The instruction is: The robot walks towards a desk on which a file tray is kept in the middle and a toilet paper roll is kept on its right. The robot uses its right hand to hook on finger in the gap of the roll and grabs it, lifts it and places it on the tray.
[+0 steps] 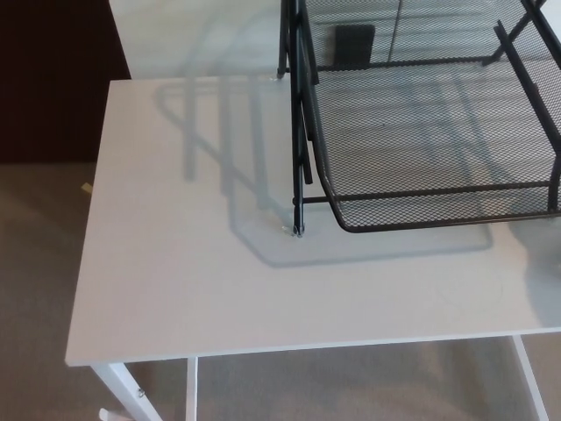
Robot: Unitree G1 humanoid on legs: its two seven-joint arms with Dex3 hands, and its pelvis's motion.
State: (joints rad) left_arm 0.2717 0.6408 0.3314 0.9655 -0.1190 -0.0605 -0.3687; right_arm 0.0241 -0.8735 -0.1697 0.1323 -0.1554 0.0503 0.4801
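The black mesh file tray (421, 132) stands on the far right part of the white desk (193, 281). Neither robot hand shows here, so their state I cannot tell.

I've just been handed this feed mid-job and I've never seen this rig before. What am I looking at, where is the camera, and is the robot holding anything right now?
This single picture comes from a camera on the humanoid robot's head, looking down at the work before it; picture left is the robot's own left. Most of it shows a flat white rectangular desk on white legs over greyish carpet. Towards the upper right stands a black wire-mesh file tray; its nearest tier holds nothing. Neither the left hand nor the right hand is in view, so nothing is seen held. The toilet paper roll does not show either; it may lie beyond the right edge.
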